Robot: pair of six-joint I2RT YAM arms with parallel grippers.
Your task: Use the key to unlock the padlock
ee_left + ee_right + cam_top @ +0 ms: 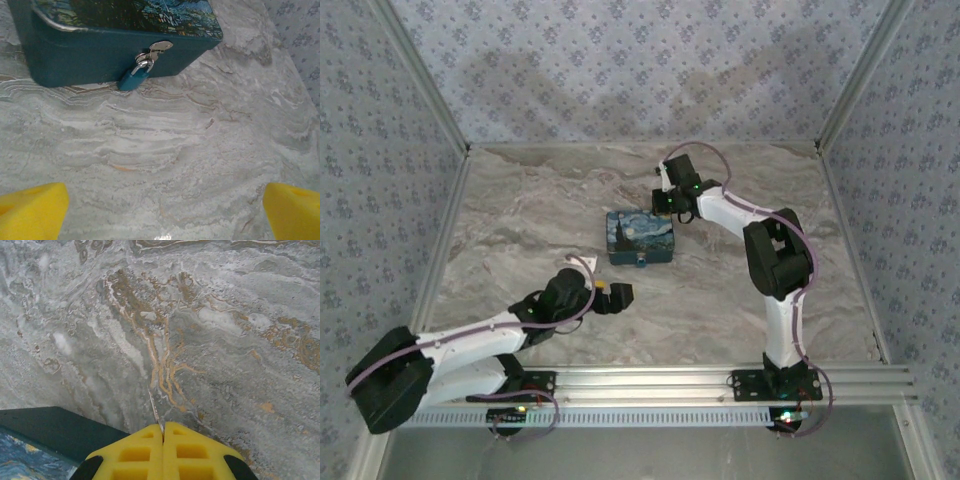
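From above, a blue-and-yellow swirl-painted rectangular box (640,236) sits around the middle of the marble-patterned table (520,220). The tiny blue padlock with a thin silvery shackle (641,263) hangs on the box wall facing the near edge. The left tool (612,292) lies low on the near side, aimed at that wall with bare table between. The right tool (667,205) hangs over the box's far right corner, so the box stands between it and the padlock. The left arm is clearly the nearer one.

In the left wrist view, the left tool (162,212) has its yellow fingers (30,210) spread wide, with nothing between them. Straight ahead, the padlock (134,79) hangs from a silvery hasp (160,46) on the box (100,55). Its long axis runs down from the hasp and leans to one side, and its lower end rests at or just above the table. The keyhole cannot be made out.

In the right wrist view, the right tool (163,432) has its fingers pressed together on a thin silvery sliver (154,412), seen edge-on and probably the key. It points out over bare table, with the box (45,430) below and beside it. I judge this tool must come round to the near wall.
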